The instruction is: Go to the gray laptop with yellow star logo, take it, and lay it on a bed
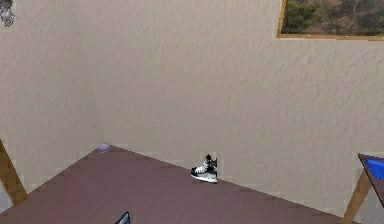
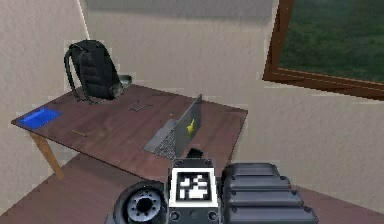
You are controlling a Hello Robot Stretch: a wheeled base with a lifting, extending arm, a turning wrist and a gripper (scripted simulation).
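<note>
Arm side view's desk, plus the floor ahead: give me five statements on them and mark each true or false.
1. The gray laptop stands open on the wooden desk. True.
2. A red backpack lies on the floor under the desk. False: the backpack is black and stands on the desk, near the wall.
3. A flat blue thing lies on the desk's corner at the arm side view's left. True.
4. In the forward view a skate stands mid-floor, far from any wall. False: the black and white skate stands at the wall's foot.
5. A wood-framed window is at the arm side view's right. True.
</note>
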